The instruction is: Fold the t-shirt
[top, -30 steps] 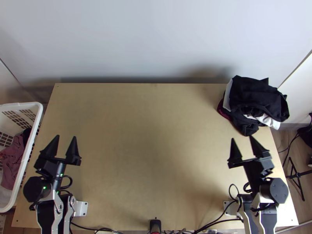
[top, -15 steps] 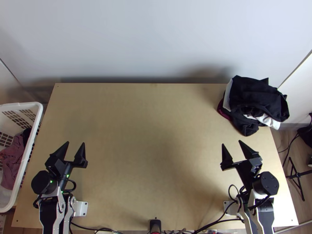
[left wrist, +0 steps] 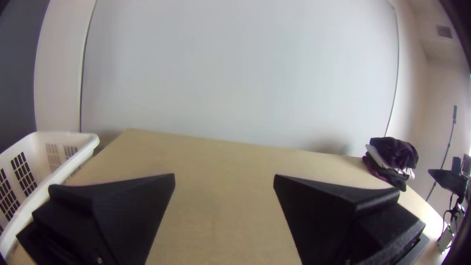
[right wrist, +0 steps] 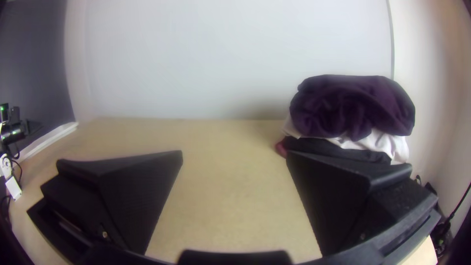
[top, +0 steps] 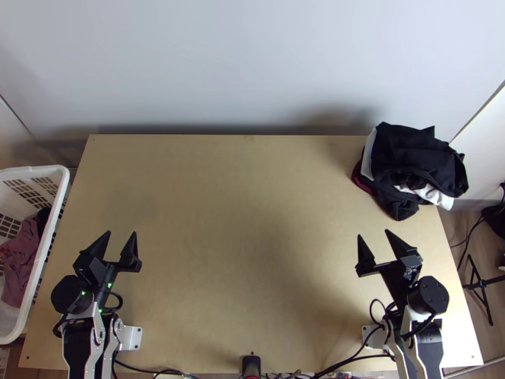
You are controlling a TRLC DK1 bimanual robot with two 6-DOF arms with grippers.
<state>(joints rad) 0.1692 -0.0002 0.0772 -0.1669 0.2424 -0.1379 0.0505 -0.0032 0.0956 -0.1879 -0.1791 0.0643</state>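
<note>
A rumpled cloth pile (top: pixel 416 155), inner folds hidden, sits upper right on the wooden desk (top: pixel 240 208), left tool (top: pixel 121 232) and right tool (top: pixel 374 233) released.

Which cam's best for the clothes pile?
Top view: the clothes pile is whole and unobstructed. Right wrist view: larger, layers side-on, but a finger hides some of its lower edge. Left wrist view: layers too, small and distant.

A white basket (top: pixel 62 183) stands left of the wooden table (top: pixel 221 221), a black stand (top: pixel 478 283) right of it.
</note>
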